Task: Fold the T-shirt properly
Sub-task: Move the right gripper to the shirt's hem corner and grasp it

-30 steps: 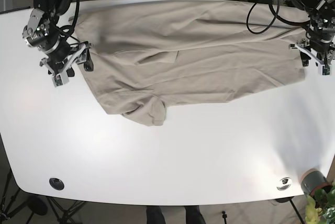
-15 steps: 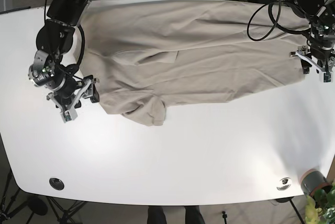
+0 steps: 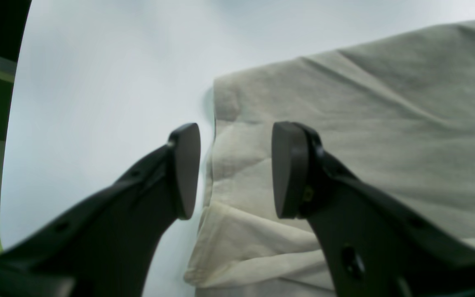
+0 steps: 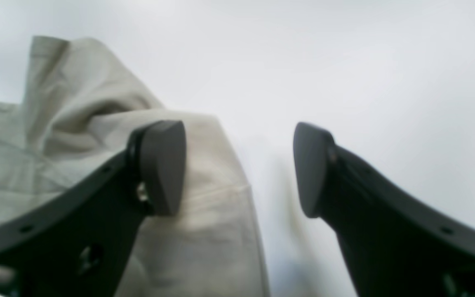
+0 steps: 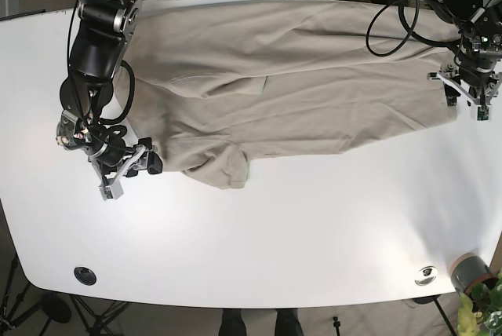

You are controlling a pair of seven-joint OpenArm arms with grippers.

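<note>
Seeing: T-shirt [image 5: 290, 85] spread on table [image 5: 274, 234].
Left gripper [image 3: 233, 169]: I read jaws spread, straddling shirt's corner edge.
Right gripper [image 4: 239, 169]: spread, one finger over shirt's hem edge.

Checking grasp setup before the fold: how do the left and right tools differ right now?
Left tool straddles the T-shirt edge, cloth between its pads; right tool has only one pad over cloth, bare table in its gap. Left sits at the far side hem, right at the near corner. Both open.
</note>
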